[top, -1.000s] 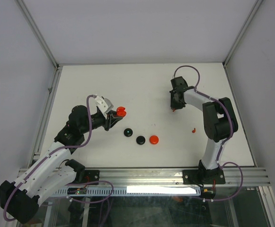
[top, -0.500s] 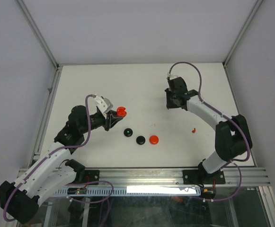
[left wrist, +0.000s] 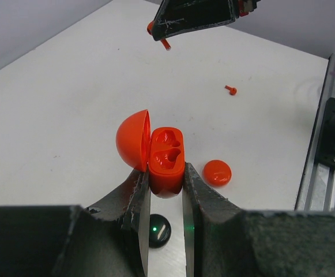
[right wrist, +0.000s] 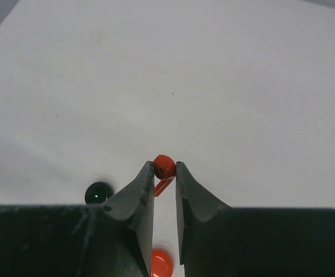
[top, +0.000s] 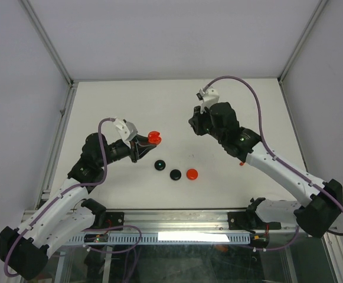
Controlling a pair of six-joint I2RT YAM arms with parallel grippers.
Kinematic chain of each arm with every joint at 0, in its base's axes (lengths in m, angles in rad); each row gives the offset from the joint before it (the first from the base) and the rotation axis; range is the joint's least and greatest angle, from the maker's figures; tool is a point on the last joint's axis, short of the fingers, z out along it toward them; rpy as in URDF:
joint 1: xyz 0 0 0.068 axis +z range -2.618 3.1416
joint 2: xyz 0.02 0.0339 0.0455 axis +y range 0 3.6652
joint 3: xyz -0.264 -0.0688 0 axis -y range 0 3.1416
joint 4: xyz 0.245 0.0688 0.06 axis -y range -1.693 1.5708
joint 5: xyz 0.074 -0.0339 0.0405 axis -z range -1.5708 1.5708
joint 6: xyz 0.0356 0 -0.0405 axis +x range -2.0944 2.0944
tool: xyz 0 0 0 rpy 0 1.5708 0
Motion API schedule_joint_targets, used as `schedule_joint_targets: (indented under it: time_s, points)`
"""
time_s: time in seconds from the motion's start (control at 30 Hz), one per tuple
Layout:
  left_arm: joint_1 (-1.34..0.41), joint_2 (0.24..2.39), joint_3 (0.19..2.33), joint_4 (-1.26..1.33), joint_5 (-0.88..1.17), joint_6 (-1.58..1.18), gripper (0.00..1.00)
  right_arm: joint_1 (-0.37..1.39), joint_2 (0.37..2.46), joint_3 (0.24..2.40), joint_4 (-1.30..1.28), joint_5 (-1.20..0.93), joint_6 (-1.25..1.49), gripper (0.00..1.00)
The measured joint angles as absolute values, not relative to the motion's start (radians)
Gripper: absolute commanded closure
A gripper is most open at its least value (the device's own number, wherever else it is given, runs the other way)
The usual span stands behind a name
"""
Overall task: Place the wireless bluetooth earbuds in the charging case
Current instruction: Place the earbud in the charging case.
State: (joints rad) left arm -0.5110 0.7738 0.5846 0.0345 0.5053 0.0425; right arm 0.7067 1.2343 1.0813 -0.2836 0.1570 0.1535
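Top external view shows the right gripper (top: 195, 122) has swung in over the last second from well right of the charging case (top: 153, 138) to near it, pinching a red earbud (right wrist: 164, 166) at its fingertips. The left gripper (top: 143, 144) clamps the case, raised with lid open and both sockets empty. Insertion looks next; a second red earbud (top: 241, 163) lies well right of the case.
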Motion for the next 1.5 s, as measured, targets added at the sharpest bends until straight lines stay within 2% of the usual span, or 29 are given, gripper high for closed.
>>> schedule_joint_targets:
  time_s: [0.3,0.57,0.87,1.5]
  points:
    - [-0.511,0.78,0.571,0.188,0.575,0.007,1.0,0.86,1.1,1.016,-0.107,0.136,0.05,0.93]
    - [-0.511,0.825,0.571,0.282,0.662,0.009,1.0,0.956,1.003,0.925,0.07,0.033,-0.036,0.93]
    - [-0.511,0.825,0.556,0.337,0.719,0.007,1.0,1.013,1.011,0.873,0.202,-0.068,-0.105,0.93]
    - [-0.511,0.817,0.532,0.41,0.742,-0.102,1.0,1.082,1.062,0.867,0.262,-0.043,-0.22,0.93]
